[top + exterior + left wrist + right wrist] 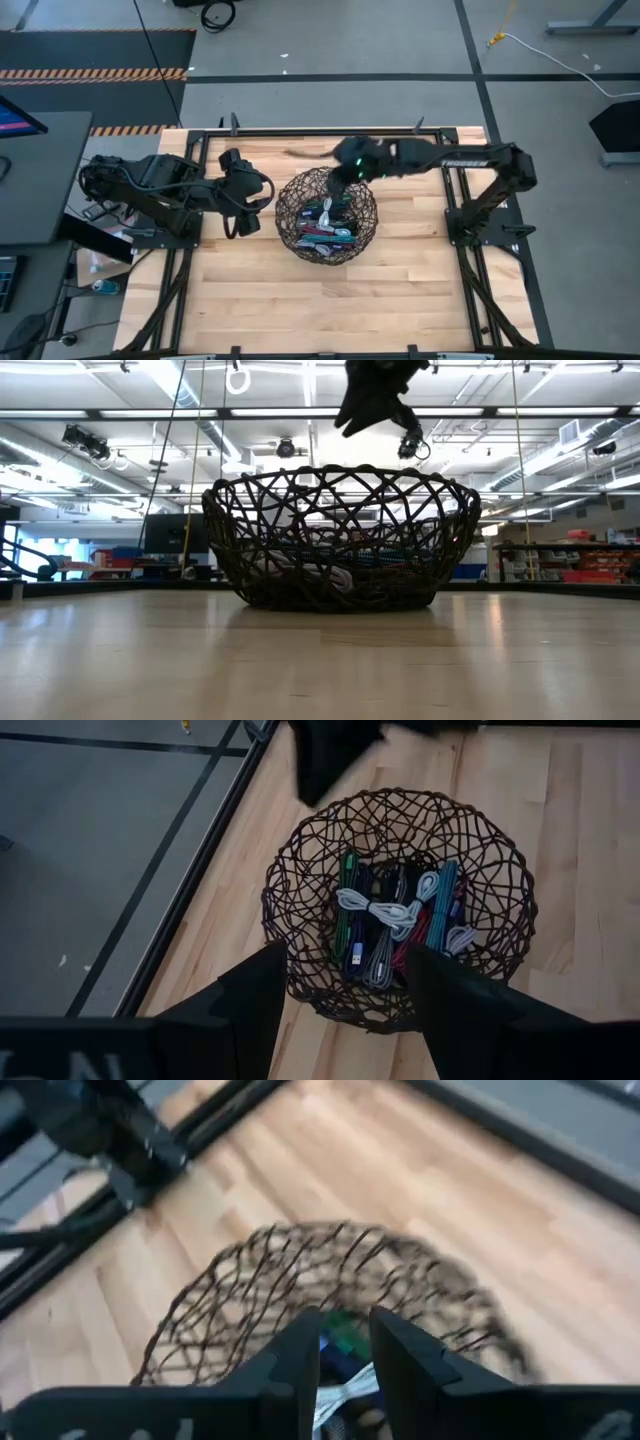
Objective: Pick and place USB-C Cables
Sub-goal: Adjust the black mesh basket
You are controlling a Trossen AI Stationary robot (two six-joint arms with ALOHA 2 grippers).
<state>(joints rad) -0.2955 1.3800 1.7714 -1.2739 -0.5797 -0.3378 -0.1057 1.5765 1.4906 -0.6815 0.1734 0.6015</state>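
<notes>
Tool of our right arm, jaws slightly parted and holding nothing, hangs over the far rim of the dark woven wire basket, reaching in to grab a cable. We see the coloured USB-C cable bundles lying inside. Our left tool waits open beside the basket on the wooden desk.

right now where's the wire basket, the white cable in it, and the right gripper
wire basket (290,870), left wrist view, on its woven rim.
white cable (372,907), left wrist view, on the middle of the bundle.
right gripper (345,1348), right wrist view, midway between its fingertips.
</notes>
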